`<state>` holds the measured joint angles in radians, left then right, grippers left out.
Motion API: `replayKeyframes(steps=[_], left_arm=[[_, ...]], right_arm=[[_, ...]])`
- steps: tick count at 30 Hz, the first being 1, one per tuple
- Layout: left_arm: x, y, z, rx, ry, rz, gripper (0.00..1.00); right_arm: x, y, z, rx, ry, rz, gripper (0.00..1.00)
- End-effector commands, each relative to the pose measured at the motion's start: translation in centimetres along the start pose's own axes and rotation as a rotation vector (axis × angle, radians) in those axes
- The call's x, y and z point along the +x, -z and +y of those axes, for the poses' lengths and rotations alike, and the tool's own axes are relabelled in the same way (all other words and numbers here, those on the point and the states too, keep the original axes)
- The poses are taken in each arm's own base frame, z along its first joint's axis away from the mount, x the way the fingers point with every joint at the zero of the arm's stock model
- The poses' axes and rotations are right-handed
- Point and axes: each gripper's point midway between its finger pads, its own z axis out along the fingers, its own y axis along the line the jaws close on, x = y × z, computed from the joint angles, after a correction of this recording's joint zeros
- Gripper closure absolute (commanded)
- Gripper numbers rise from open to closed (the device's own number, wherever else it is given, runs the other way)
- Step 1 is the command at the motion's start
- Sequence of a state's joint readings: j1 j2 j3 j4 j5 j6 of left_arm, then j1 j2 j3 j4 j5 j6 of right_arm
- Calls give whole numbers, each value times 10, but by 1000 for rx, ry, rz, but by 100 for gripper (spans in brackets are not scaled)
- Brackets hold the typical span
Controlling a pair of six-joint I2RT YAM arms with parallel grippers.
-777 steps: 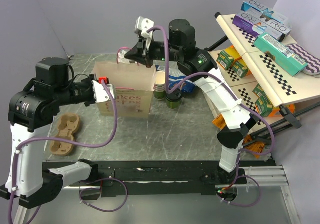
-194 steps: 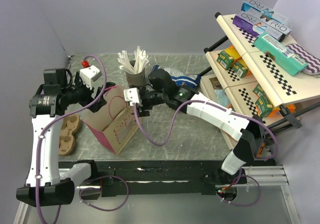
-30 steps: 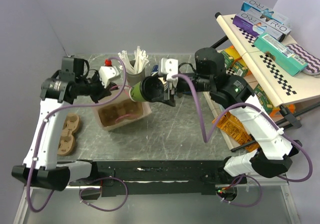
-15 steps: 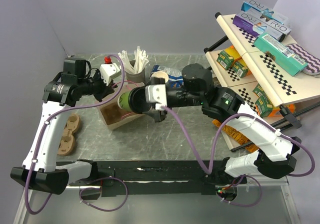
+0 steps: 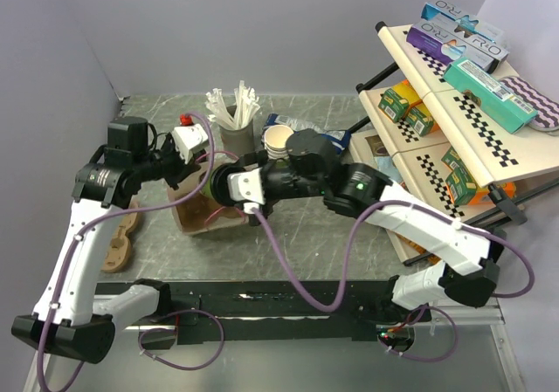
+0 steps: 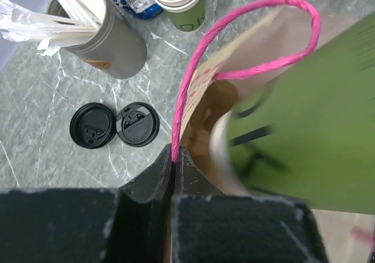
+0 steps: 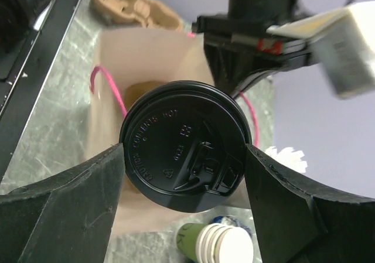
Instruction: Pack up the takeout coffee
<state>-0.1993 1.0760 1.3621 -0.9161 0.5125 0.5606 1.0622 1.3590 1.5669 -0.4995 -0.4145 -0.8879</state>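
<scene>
The takeout coffee [image 7: 184, 152], green sides and black lid, lies tipped on its side with its base pointing into the open brown paper bag [image 7: 146, 58]. My right gripper [image 7: 184, 157] is shut on it, one finger on each side of the lid. From above, the cup [image 5: 220, 185] sits at the mouth of the bag [image 5: 194, 220] with the right gripper [image 5: 229, 185] to the right of it. My left gripper [image 6: 174, 154] is shut on the bag's pink handle [image 6: 193, 75], holding the mouth open. The cup's green side [image 6: 299, 140] fills the right of the left wrist view.
Two loose black lids [image 6: 94, 125] lie left of the bag. Behind it stand a grey holder of white sticks [image 5: 234, 117] and a stack of lidless cups [image 5: 279, 140]. A cardboard cup carrier [image 5: 118, 239] lies at the left. A rack of boxes [image 5: 463, 60] fills the right.
The right arm has swung the cup leftward and down from beside the bag to its mouth. The left gripper keeps its hold on the handle, and the bag has shifted slightly.
</scene>
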Motion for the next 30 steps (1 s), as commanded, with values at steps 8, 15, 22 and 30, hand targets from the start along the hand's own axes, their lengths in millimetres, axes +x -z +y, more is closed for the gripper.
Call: replayKeyframes(steps=[8,15,22,30], left_arm=[[-29,18,-11,-52,-63,-193,99],[-11,17,-34,-8,0,-211,99],[2,12,-39,1,66,-173,99],[4,4,-38,17,169,-146,99]], right_arm=[[29,-35,44,-69,54,60,100],[61,-30,97,-138,100,152,100],[58,-15,81,-36,175,215,100],[40,-9,55,57,298,240,100]])
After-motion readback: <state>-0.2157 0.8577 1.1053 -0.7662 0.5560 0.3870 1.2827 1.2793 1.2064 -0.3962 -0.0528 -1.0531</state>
